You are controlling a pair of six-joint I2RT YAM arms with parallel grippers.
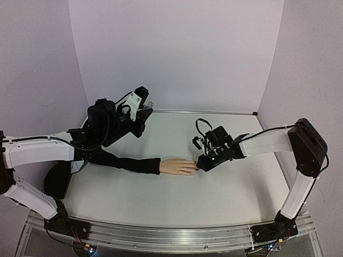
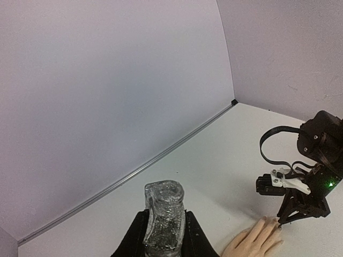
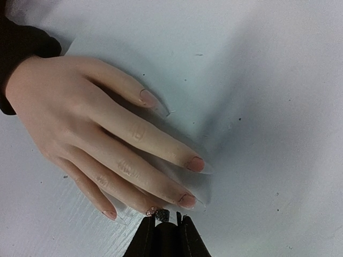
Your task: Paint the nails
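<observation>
A pale mannequin hand (image 1: pixel 179 167) on a long black sleeve (image 1: pixel 128 162) lies flat on the white table, fingers pointing right. In the right wrist view its nails show pink: thumb (image 3: pixel 149 98), index (image 3: pixel 194 164), middle (image 3: pixel 187 201), little (image 3: pixel 110 214). The ring-finger nail (image 3: pixel 151 211) carries glitter. My right gripper (image 3: pixel 167 231) is shut on a dark brush cap, and its glittery brush tip (image 3: pixel 162 215) rests at that nail. My left gripper (image 2: pixel 164 238) is raised at the back left, shut on an uncapped clear bottle (image 2: pixel 164 217) of silver glitter polish, held upright.
Pale walls close the table at the back and both sides, with a metal strip (image 2: pixel 134 174) along the back edge. The left arm's dark body (image 1: pixel 107 126) hangs over the sleeve's upper end. A metal rail (image 1: pixel 171 238) runs along the near edge.
</observation>
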